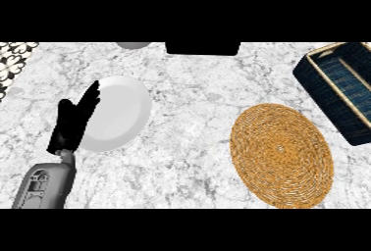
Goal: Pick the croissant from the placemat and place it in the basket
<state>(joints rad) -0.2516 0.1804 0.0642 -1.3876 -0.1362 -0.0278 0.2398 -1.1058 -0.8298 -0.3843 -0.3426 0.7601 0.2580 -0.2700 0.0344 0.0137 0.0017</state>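
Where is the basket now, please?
In the head view, the dark blue basket sits at the counter's upper right edge, tilted, just beyond the round woven placemat.

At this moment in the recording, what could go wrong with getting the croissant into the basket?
1. No croissant shows on the woven placemat or anywhere else in view, so there may be nothing to pick.
2. The right hand is out of view; only the left hand shows, open over the white plate, far from the placemat.
3. The dark blue basket sits at the counter's right edge, partly cut off by the frame, so a placement there may be hard to check.
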